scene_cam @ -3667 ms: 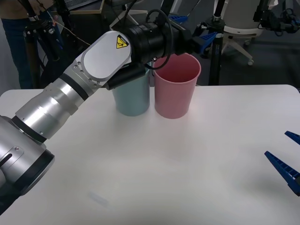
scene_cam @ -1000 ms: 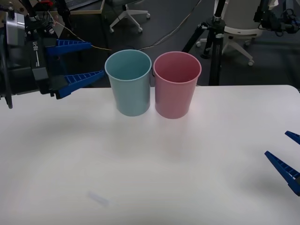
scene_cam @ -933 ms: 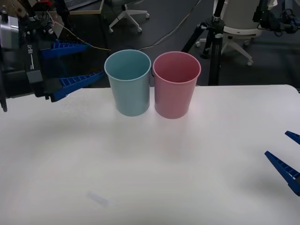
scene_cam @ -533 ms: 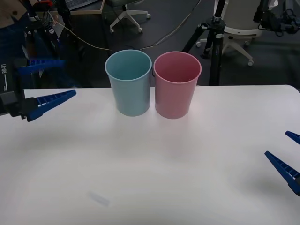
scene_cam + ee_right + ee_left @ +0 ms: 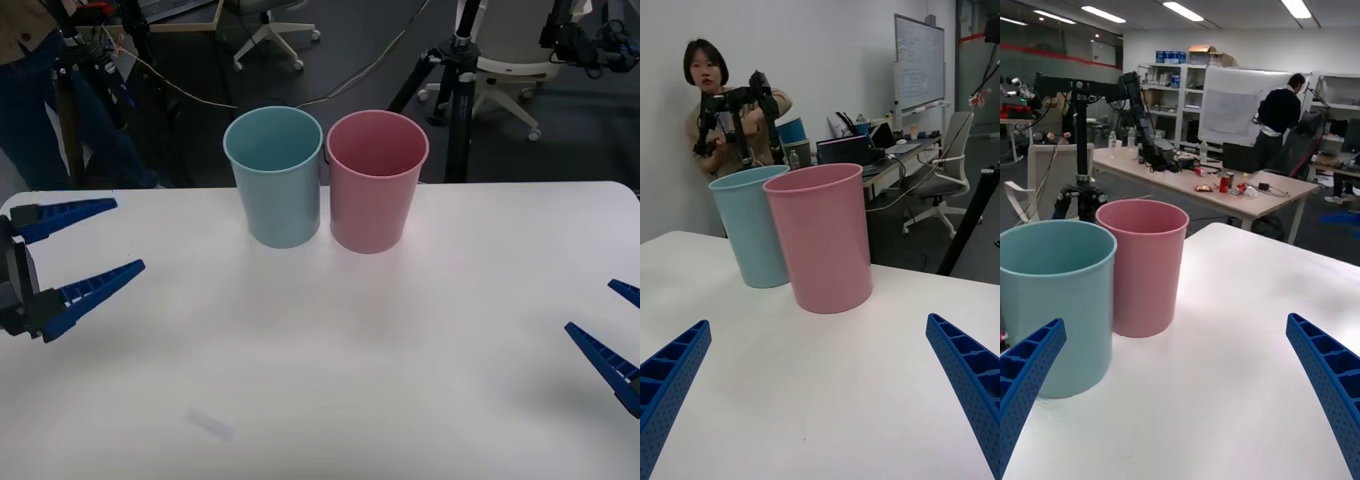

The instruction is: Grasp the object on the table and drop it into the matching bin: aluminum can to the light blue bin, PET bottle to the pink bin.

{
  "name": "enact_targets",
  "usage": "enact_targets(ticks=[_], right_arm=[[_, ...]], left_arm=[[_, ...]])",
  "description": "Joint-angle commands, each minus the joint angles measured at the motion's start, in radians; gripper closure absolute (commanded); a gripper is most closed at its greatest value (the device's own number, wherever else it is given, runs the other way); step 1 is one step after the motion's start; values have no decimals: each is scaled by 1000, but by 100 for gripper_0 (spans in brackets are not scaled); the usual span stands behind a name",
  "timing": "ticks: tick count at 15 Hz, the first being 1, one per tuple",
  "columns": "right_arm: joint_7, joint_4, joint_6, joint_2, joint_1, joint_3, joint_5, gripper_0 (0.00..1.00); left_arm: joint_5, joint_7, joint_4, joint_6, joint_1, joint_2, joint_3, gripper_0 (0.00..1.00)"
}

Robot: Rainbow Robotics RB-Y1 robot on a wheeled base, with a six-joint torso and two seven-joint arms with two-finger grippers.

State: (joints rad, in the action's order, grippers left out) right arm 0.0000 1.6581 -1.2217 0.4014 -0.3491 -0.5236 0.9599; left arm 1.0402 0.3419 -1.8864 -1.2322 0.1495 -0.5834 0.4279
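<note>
Pink bin (image 5: 377, 180) well apart from open left end effector (image 5: 85, 250).

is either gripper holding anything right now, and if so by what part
Nothing is held. The left gripper hangs open over the table's left side, and the right gripper is open at its right edge, both with bare fingers.

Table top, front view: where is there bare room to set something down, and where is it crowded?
The table is bare in front of the light blue bin and the pink bin, between the open left gripper and the open right gripper. It is crowded only at the far edge, where the bins stand side by side.
</note>
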Motion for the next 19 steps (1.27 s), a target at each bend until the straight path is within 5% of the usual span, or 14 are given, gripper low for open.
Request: enact_targets(ticks=[1, 4, 19], right_arm=[[0, 0, 0, 0, 0, 0, 0, 0], [0, 0, 0, 0, 0, 0, 0, 0], [0, 0, 0, 0, 0, 0, 0, 0]], left_arm=[[0, -18, -40, -10, 71, 76, 11, 0], [29, -46, -56, -21, 127, 120, 52, 0], [11, -110, -73, -13, 309, 122, 104, 0]])
